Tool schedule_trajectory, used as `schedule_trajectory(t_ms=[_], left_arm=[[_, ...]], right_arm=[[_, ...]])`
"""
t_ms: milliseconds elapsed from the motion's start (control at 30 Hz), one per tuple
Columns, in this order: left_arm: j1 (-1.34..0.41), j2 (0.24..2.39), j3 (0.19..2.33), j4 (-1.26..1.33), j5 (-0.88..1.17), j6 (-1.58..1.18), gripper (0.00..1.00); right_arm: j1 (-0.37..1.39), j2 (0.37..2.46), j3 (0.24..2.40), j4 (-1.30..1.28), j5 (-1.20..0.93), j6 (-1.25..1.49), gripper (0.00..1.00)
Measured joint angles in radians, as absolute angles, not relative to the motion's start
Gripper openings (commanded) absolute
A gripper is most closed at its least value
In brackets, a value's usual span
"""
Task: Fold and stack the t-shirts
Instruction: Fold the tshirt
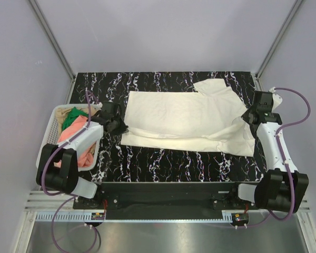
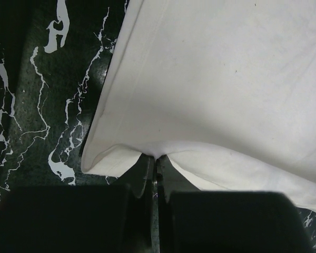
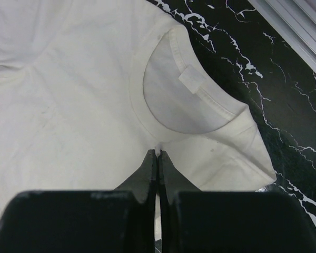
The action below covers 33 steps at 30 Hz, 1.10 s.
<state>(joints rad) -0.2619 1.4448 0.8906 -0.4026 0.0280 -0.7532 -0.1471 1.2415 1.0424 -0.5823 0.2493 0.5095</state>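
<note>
Top external: basket (image 1: 48, 138) holds salmon-pink t-shirt (image 1: 68, 135) and green t-shirt (image 1: 71, 119).

The t-shirt (image 1: 184, 118) is cream-white, the table (image 1: 163, 161) black with white veins, the basket (image 1: 55, 120) white.

Both arms wear the same livery. The left arm (image 1: 80, 138) and the right arm (image 1: 274, 146) have glossy white shells on the long links, with chunky black housings (image 1: 58, 171) at the joints. The biggest of these are at the lower left and lower right of the overhead view. A mauve cable (image 1: 304, 112) runs along the outside of each arm, and more of it trails under the bases at the bottom edge. A small orange-red tag (image 1: 98, 214) sits by each base. Up close, the left end effector (image 2: 154, 159) and the right end effector (image 3: 158, 153) are matte black throughout, squared blocks narrowing to thin, wedge-shaped fingers (image 3: 146, 176).
</note>
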Motion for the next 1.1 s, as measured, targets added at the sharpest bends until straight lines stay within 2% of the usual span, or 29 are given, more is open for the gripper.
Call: schedule_trajectory(t_ms=[300,500,600,633,667,900,1100], left_arm=[[-0.262,1.490,0.930,-0.408,-0.001,-0.753,0.01],[-0.262,1.523,0.944,-0.411,-0.004,-0.752,0.10],[-0.262,1.534,0.951,-0.416,-0.010,-0.752,0.20],[-0.262,1.538,0.953,-0.418,-0.014,-0.750,0.28],[-0.262,1.541,0.957,-0.419,-0.017,-0.749,0.31],[-0.272,1.551,1.000,-0.439,-0.062,-0.739,0.36],[-0.372,1.529,1.034,-0.459,-0.130,-0.698,0.38]], right_arm=[[-0.147,1.309,1.047,-0.502,0.239,0.448,0.00],[-0.147,1.342,1.048,-0.490,0.225,0.440,0.00],[-0.147,1.346,1.049,-0.490,0.226,0.440,0.00],[-0.147,1.346,1.049,-0.490,0.226,0.440,0.00],[-0.147,1.347,1.049,-0.491,0.226,0.441,0.00],[-0.147,1.359,1.070,-0.490,0.208,0.446,0.00],[-0.147,1.379,1.073,-0.468,0.177,0.456,0.00]])
